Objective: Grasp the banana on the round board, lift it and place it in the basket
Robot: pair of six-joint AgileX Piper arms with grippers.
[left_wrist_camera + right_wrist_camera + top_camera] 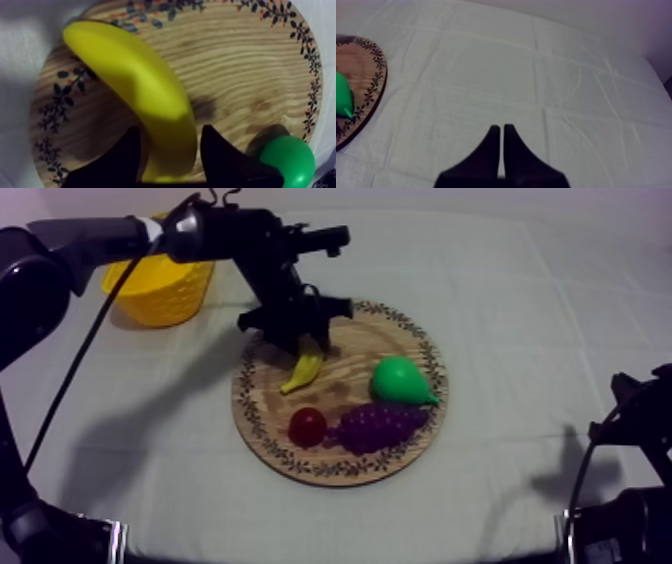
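Observation:
The yellow banana (305, 369) lies on the round wooden board (300, 460), in its upper left part. My left gripper (300, 340) has come down from the upper left onto the banana's upper end. In the left wrist view its two black fingers (131, 155) stand on both sides of the banana (140, 85) above the board (240, 65), but my left gripper (170, 131) is still part open, not yet shut on it. The yellow basket (160, 288) stands at the far left, behind the arm. My right gripper (501, 129) is shut on nothing over bare cloth.
A green pear (400, 380), a purple bunch of grapes (380, 426) and a small red fruit (307, 426) share the board. The pear (287, 160) sits close beside the left fingers. My right arm (635, 428) rests at the right edge, with the board's rim (366, 75) off to its side.

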